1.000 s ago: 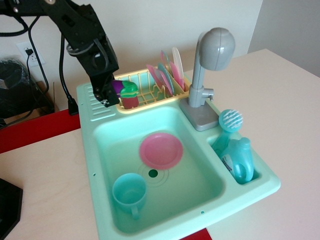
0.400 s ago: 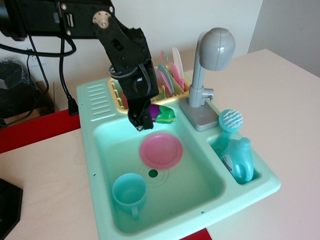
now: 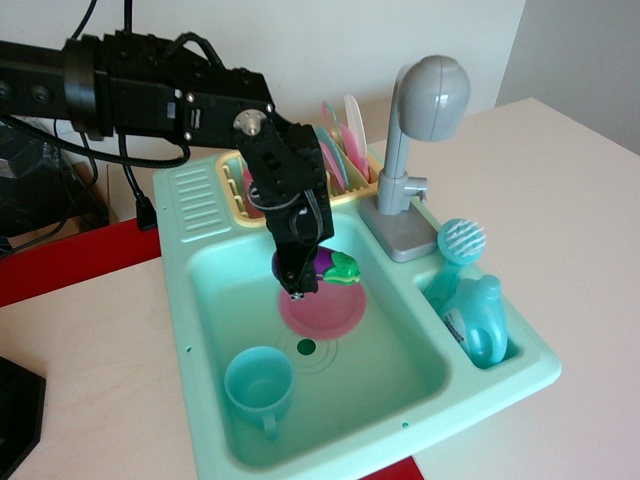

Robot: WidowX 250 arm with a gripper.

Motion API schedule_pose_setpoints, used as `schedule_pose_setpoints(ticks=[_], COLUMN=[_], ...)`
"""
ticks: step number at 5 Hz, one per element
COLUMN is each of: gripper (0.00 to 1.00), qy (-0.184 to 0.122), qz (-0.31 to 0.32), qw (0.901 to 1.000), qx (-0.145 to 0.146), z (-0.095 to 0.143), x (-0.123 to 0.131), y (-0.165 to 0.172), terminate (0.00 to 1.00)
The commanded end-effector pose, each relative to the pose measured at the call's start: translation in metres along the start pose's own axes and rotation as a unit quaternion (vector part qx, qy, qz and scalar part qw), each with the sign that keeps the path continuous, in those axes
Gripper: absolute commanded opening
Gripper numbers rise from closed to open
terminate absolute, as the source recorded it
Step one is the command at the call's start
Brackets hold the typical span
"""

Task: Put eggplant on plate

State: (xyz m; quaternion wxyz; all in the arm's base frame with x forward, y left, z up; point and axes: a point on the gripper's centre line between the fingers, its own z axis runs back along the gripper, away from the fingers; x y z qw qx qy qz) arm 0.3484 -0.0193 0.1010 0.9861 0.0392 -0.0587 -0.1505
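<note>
The purple eggplant (image 3: 330, 264) with its green cap pointing right is held in my black gripper (image 3: 303, 270). The gripper is shut on it, just above the far part of the pink plate (image 3: 325, 312). The plate lies flat on the floor of the mint green sink (image 3: 210, 300). I cannot tell whether the eggplant touches the plate. The arm reaches in from the upper left and hides part of the yellow rack.
A teal cup (image 3: 259, 385) stands in the sink's front left corner. A yellow dish rack (image 3: 345, 185) with upright pink and teal plates sits behind the sink. A grey faucet (image 3: 420, 130) stands at the right. A teal bottle (image 3: 480, 320) and brush (image 3: 460, 243) fill the side compartment.
The gripper has carried the eggplant from the dish rack at the back left, forward and right, and down over the pink plate.
</note>
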Motion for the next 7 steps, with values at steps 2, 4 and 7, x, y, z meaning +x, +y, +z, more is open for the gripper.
schedule_pose_setpoints(ticks=[2,4,7], gripper=[0.00,1.00,1.00], qy=[-0.006,-0.011,-0.062], qz=[0.013,0.031,0.058], qw=[0.9998,0.9994,0.9964], qx=[0.013,-0.010,-0.002], z=[-0.023,-0.026,0.047], x=[0.009,0.012,-0.008], y=[0.020,0.025,0.049], terminate=[0.00,0.00,1.00])
